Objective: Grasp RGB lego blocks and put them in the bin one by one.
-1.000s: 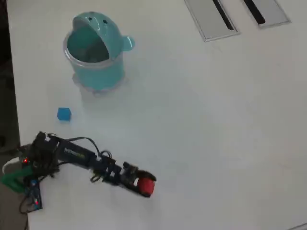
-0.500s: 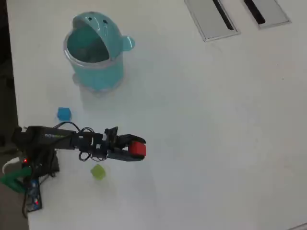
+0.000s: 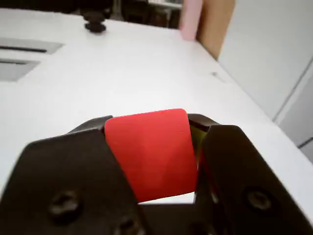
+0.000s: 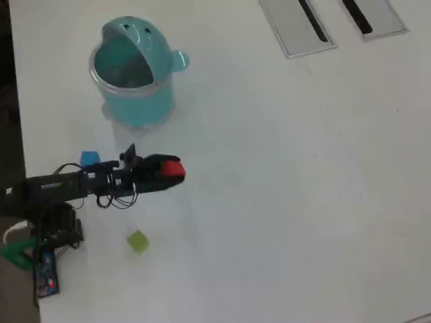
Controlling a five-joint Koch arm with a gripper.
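My gripper (image 4: 174, 168) is shut on the red lego block (image 4: 173, 167), held above the table below and a little right of the teal bin (image 4: 135, 94) in the overhead view. In the wrist view the red block (image 3: 149, 152) fills the gap between the two black jaws of the gripper (image 3: 151, 156). The blue block (image 4: 89, 159) lies on the table just above the arm in the overhead view, partly behind it. The yellow-green block (image 4: 138, 241) rests on the table below the arm. The bin stands upright with its mouth open upward.
Two grey flat panels with black slots (image 4: 296, 27) (image 4: 374, 17) lie at the table's top right in the overhead view. The arm's base (image 4: 47, 235) sits at the left edge. In the wrist view a black stand (image 3: 95, 22) is at the table's far end.
The arm has swung from the lower middle up toward the bin, carrying the red block. The yellow-green block, hidden a second ago, now lies uncovered.
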